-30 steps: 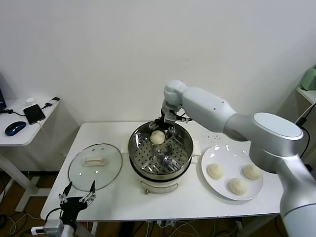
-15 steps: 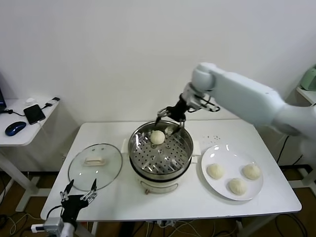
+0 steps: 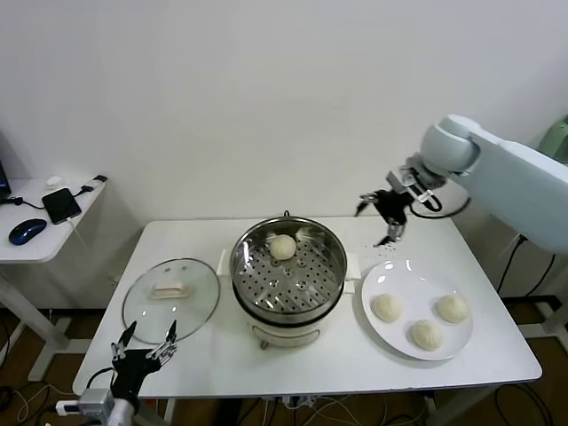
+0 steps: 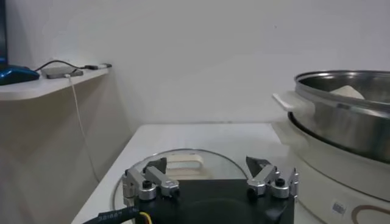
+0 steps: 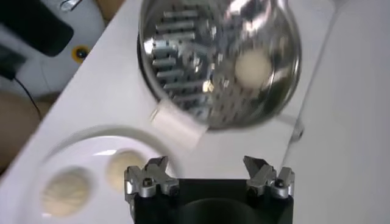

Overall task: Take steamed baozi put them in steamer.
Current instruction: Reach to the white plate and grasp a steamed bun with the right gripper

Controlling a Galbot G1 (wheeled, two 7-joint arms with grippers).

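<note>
One baozi lies on the perforated tray at the back of the steel steamer; it also shows in the right wrist view. Three more baozi lie on the white plate to the right. My right gripper is open and empty, in the air between the steamer and the plate, above the table's back edge. In its wrist view the steamer and two plate baozi show. My left gripper is open and empty, in the air above the table's front left.
A round glass lid with a white handle lies on the white table left of the steamer; it shows in the left wrist view. A side desk with a phone and a mouse stands at the far left.
My right gripper has left the baozi in the steamer, risen and swung right, from over the steamer's back rim to the air above the gap before the plate. The left arm has stayed put.
</note>
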